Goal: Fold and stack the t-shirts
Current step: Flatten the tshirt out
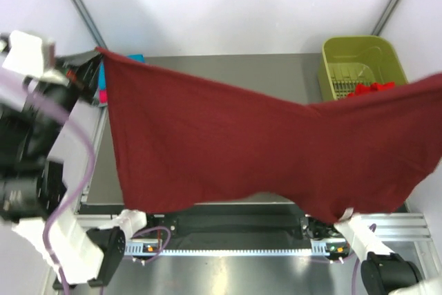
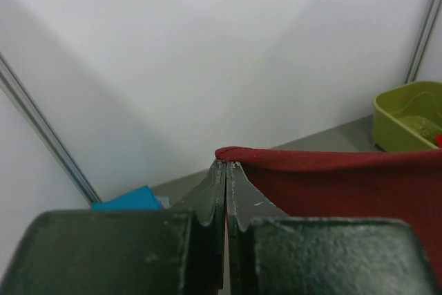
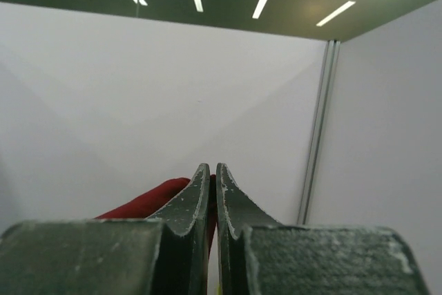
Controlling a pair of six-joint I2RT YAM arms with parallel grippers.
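The left hand (image 2: 226, 164) and right hand (image 3: 209, 169) pinch the dark maroon t-shirt (image 1: 228, 143) spread aloft; lowering both evenly should lay it wrinkle-free on the desk (image 1: 262, 70).

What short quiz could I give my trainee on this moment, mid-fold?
1. True or false: the maroon t-shirt already lies folded flat.
2. What colour is the cloth in the olive-green basket? A) teal B) bright red C) pale grey-blue
3. Which grippers are shut on the maroon t-shirt?

Key:
1. False. It hangs stretched in the air.
2. B, the bright red cloth.
3. Both: the left gripper and the right gripper each pinch an edge.
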